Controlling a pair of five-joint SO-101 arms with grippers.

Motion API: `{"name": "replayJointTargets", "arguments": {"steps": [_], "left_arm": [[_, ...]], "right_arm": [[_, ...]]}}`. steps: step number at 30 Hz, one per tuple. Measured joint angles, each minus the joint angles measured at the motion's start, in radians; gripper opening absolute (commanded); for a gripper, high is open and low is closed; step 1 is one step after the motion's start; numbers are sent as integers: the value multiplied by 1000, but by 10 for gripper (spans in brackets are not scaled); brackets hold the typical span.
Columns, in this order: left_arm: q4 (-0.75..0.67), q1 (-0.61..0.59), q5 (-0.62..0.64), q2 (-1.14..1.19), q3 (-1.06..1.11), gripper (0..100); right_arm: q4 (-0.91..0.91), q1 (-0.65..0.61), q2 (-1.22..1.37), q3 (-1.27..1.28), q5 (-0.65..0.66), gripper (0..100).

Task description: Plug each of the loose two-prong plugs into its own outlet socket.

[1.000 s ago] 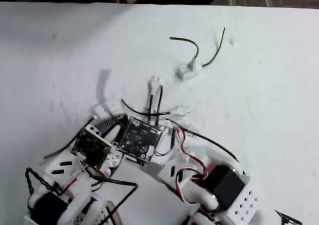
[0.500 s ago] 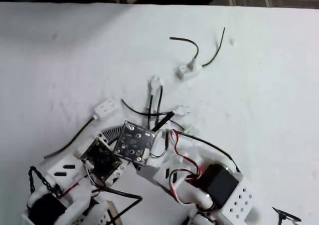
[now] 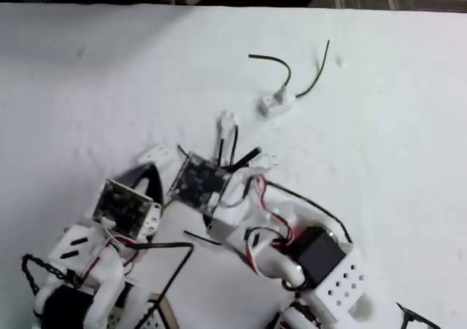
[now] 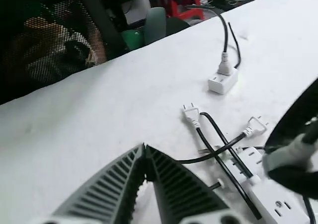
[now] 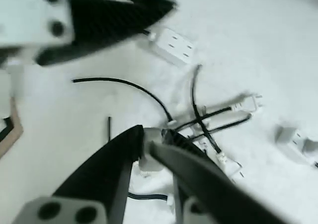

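Observation:
A white outlet (image 3: 276, 104) at the back of the table has a corded plug (image 4: 226, 65) in it. Loose two-prong plugs (image 3: 228, 118) (image 3: 267, 161) lie mid-table with their black cables crossed; the left wrist view shows them as plugs (image 4: 190, 112) (image 4: 254, 127). Another white outlet (image 3: 155, 154) lies beside my left gripper (image 3: 149, 173), whose fingers are shut on nothing (image 4: 144, 149). My right gripper (image 5: 149, 134) is over the crossed cables, shut on a white corded piece (image 5: 148, 163). I cannot tell whether that piece is a plug or an outlet.
The table (image 3: 87, 74) is a white cloth whose far edge meets a dark room. A short black cable (image 3: 201, 238) lies between the two arms. The right arm's motor and red wires (image 3: 273, 234) crowd the near middle.
The left arm has shifted slightly forward and left, away from the right wrist. The right wrist has shifted toward the crossed plugs. The outlets stay where they were.

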Motion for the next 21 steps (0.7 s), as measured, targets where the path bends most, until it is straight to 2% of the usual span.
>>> {"name": "replayJointTargets", "arguments": {"steps": [8, 12, 21], "left_arm": [[-54, -178, 0, 0, 5, 21], [-84, -221, -41, 0, 52, 21], [-95, -353, -169, 18, 110, 21]], "right_arm": [[0, 127, 8, 0, -40, 19], [-6, 170, 8, 0, -80, 19], [-9, 167, 9, 0, -115, 20]]}}
